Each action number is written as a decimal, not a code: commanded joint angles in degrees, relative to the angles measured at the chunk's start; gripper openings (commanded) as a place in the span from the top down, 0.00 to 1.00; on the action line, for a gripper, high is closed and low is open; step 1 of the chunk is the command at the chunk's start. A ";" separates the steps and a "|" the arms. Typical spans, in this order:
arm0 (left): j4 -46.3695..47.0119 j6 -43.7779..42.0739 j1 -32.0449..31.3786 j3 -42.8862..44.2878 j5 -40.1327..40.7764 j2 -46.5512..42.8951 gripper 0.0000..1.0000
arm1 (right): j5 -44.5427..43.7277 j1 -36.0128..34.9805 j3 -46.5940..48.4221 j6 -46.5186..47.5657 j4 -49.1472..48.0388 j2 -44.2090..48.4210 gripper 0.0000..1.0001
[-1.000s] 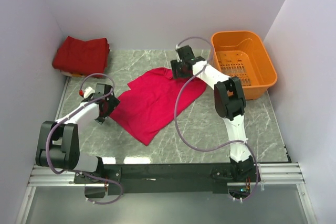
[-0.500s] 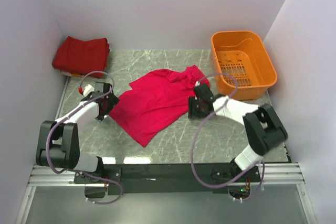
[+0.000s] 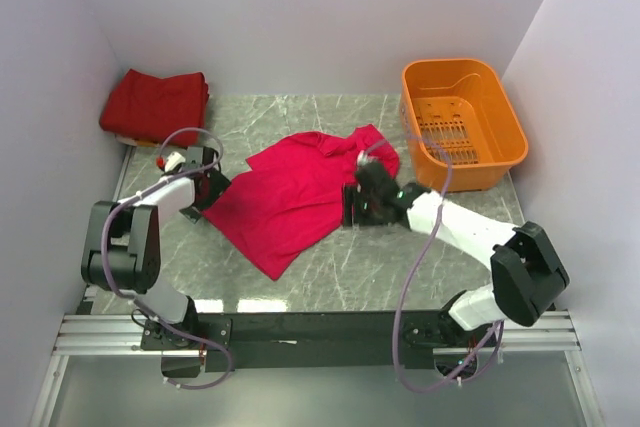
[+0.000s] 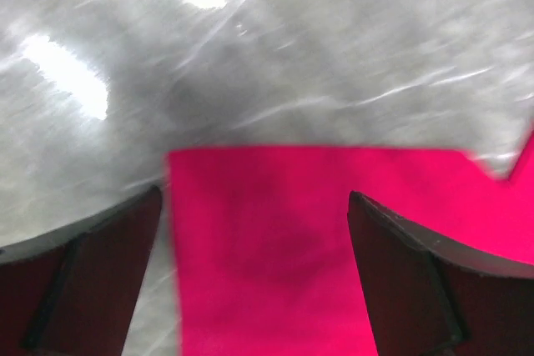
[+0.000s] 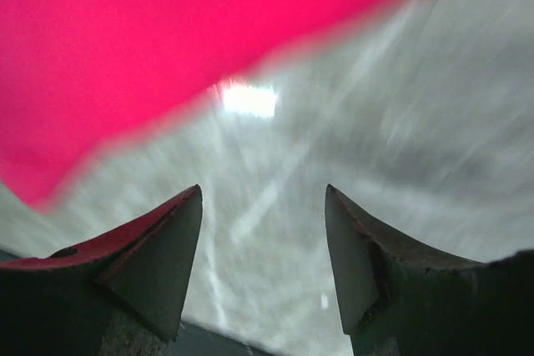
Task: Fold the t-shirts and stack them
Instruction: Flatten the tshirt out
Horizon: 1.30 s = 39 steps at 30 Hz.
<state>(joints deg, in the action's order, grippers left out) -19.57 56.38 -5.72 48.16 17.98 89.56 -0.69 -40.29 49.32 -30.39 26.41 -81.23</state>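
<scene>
A crimson t-shirt [image 3: 290,192] lies spread on the marble table [image 3: 400,247], its top right part rumpled. Darker red t-shirts [image 3: 155,105] sit folded in a pile at the back left corner. My left gripper [image 3: 214,188] is open at the crimson shirt's left corner; in the left wrist view that corner [image 4: 317,248] lies between the wide-apart fingers [image 4: 92,273]. My right gripper [image 3: 351,209] is open at the shirt's right edge. In the right wrist view only bare marble shows between its fingertips [image 5: 179,239], with the shirt's edge [image 5: 167,39] just ahead.
An orange plastic basket [image 3: 462,122] stands at the back right, close behind the right arm. White walls close in the table on the left, back and right. A metal rail [image 3: 320,332] carrying the arm bases runs along the near edge.
The right arm swung from the shirt's collar at the back down to its right edge, and the collar end now lies rumpled. The left gripper stayed at the shirt's left corner.
</scene>
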 commanded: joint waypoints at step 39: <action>-11.37 1.89 0.88 7.93 2.94 1.06 0.00 | -8.98 20.87 53.87 23.45 8.75 -47.00 0.76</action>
<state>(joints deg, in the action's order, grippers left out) -30.46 58.13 -5.02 58.54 22.35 93.78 -8.60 -20.25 101.95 -6.26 33.67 -127.42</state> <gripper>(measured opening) 0.991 0.276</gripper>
